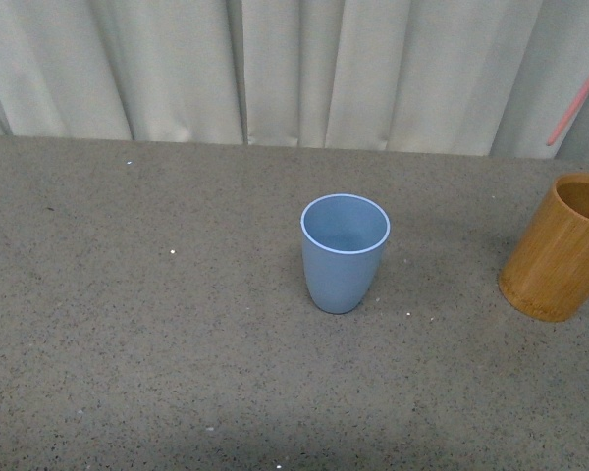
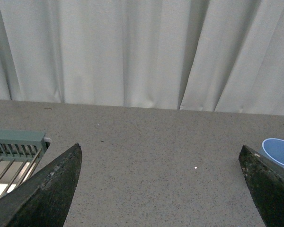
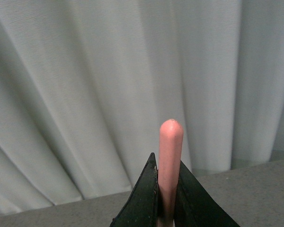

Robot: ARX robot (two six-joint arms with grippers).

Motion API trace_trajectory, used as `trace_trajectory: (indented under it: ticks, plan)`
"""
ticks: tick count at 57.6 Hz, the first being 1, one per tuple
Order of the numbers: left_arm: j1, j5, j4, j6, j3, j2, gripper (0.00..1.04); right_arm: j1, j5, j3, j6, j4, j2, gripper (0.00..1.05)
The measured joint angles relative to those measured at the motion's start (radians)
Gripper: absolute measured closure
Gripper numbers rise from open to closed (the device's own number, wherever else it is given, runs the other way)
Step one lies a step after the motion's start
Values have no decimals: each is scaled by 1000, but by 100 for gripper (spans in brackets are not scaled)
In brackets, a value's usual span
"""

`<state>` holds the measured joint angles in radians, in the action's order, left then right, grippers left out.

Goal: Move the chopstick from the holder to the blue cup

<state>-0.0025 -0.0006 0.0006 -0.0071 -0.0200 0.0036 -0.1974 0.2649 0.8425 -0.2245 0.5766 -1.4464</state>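
Our right gripper [image 3: 167, 160] is clamped on the chopstick [image 3: 171, 137], whose rounded pink tip stands just past the dark fingers. In the front view the chopstick slants in the air at the right edge, above the holder [image 1: 560, 250] and clear of its rim. The blue cup [image 1: 345, 253] stands upright mid-table, well apart from the holder. Our left gripper [image 2: 160, 147] is spread wide over the grey speckled table [image 2: 146, 132], with the blue cup off to one side.
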Motion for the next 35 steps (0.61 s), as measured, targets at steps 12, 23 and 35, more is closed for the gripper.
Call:
trace_trajectory:
  ticks: [12,23,35]
  plan:
    - [0,0,0,0,0,0,7,-107,45,27,-2,14,-56,101]
    - [0,0,0,0,0,0,7,-176,79,55,-25,27,-129,101]
    - [0,0,0,0,0,0,7,-226,109,98,-59,32,-218,101]
